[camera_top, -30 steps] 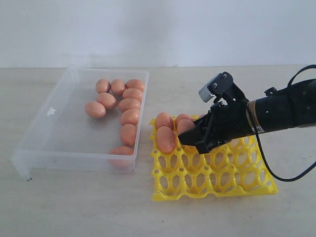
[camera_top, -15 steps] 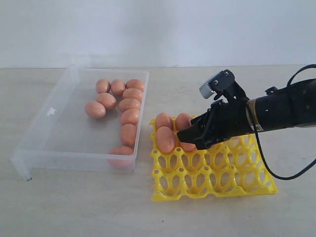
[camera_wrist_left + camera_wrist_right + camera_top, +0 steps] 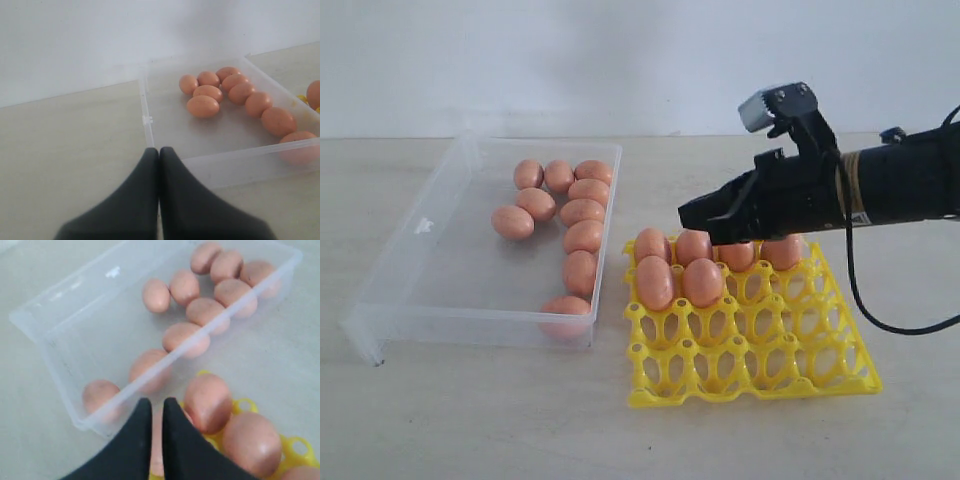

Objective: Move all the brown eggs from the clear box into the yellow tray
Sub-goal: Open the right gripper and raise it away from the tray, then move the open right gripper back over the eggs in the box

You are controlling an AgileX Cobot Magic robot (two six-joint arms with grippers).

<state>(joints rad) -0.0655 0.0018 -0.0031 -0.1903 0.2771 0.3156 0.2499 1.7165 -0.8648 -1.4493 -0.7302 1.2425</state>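
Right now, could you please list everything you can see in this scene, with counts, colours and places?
Smooth oval brown eggs in the box: ten, orange-brown, mostly along its far and tray-side walls.
Eggs in the tray: six, orange-brown, four in the back row, two in the next row nearest the box.
Shallow transparent plastic box: one, colourless, left on the table.
Bright yellow plastic lattice tray: one, right of the box.
Table: one, beige.
Wall: white, behind.
Cable: one, black, hanging from the right arm.
Left tool: black, shut, empty, outside the box.
Right tool: black, shut, empty, above the tray's back row.
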